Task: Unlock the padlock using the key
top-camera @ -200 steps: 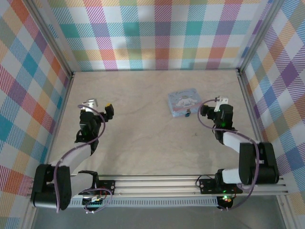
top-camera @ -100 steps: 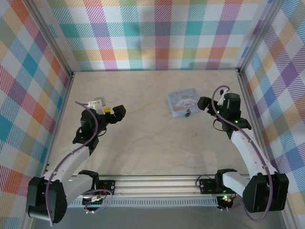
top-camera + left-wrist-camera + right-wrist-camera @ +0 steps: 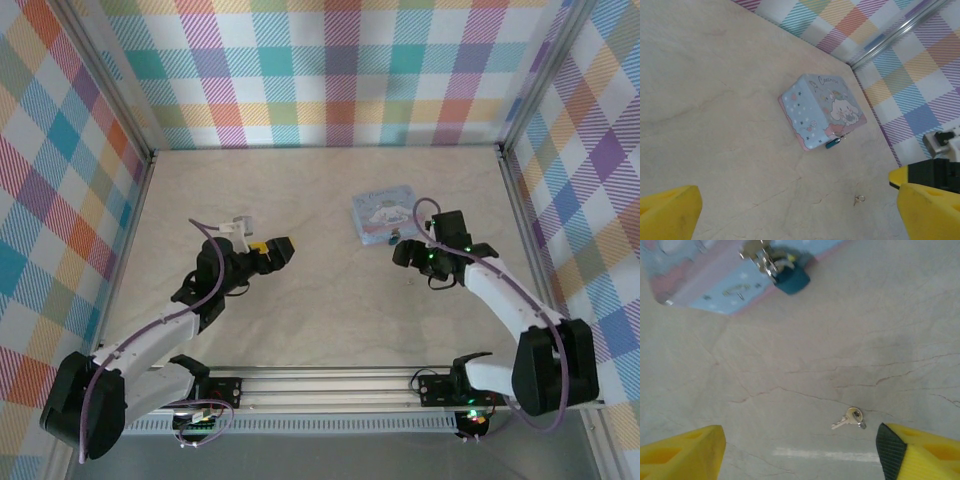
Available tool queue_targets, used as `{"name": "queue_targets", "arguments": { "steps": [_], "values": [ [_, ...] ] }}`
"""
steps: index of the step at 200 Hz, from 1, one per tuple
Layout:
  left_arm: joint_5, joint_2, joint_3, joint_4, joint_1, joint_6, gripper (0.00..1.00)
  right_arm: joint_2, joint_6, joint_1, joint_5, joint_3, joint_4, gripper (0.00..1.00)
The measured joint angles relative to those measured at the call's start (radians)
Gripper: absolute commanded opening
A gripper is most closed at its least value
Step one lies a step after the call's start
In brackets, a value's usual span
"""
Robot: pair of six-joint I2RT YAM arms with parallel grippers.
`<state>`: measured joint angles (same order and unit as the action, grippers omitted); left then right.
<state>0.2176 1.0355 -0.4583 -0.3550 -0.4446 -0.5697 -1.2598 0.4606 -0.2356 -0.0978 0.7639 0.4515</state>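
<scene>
Right gripper (image 3: 800,455) hovers spread, the key (image 3: 850,418) just ahead between its fingers, seemingly lined up for a pinch. Padlock (image 3: 790,277) hangs farther ahead on the tin (image 3: 700,275). Left gripper (image 3: 797,215) waits spread.

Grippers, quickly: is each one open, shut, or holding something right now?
Left gripper: open, holding nothing.
Right gripper: open, holding nothing; the small silver key lies untouched on the beige tabletop beneath it.
</scene>
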Motion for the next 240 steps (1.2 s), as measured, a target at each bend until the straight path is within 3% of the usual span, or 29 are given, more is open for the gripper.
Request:
{"name": "queue_targets", "arguments": {
  "steps": [34,136,240],
  "values": [
    [-0.01,0.005,0.0,-0.015,-0.009,-0.015,1.0,-0.134,-0.045,-0.002,0.014,0.003,-0.005,0.54],
    [-0.02,0.026,0.0,-0.014,-0.012,-0.018,1.0,-0.277,-0.05,-0.002,0.056,0.027,0.018,0.38],
    [-0.029,0.026,0.0,-0.012,-0.016,-0.022,1.0,-0.289,-0.026,-0.002,0.057,0.028,0.04,0.1]
  ]
}}
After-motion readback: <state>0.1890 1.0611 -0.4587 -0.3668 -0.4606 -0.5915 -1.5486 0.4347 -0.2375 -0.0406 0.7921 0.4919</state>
